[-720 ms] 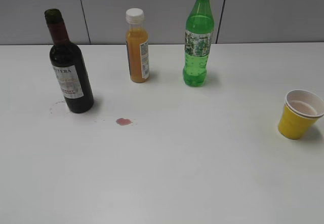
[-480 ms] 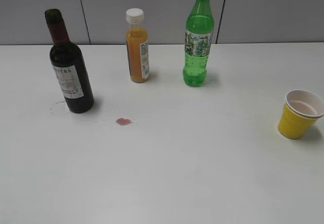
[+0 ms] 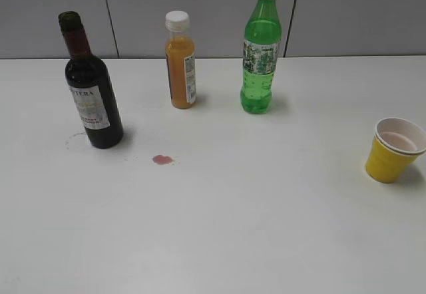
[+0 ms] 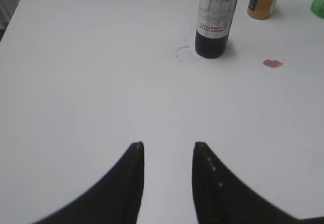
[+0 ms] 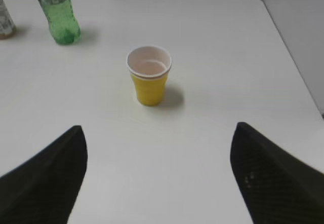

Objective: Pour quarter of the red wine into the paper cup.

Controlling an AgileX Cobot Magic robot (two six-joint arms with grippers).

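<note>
The red wine bottle [image 3: 92, 94], dark glass with a maroon neck foil and a white label, stands upright and uncapped at the left of the table; it also shows in the left wrist view [image 4: 216, 19]. The yellow paper cup [image 3: 393, 150] stands upright at the far right with a thin pinkish film inside; it also shows in the right wrist view [image 5: 149, 80]. My left gripper [image 4: 167, 145] is open and empty, well short of the bottle. My right gripper [image 5: 158, 133] is wide open and empty, short of the cup. Neither gripper shows in the exterior view.
An orange juice bottle [image 3: 180, 61] with a white cap and a green soda bottle [image 3: 261, 49] stand at the back. A small red spill [image 3: 162, 159] lies right of the wine bottle. The table's right edge [image 5: 291, 57] runs past the cup.
</note>
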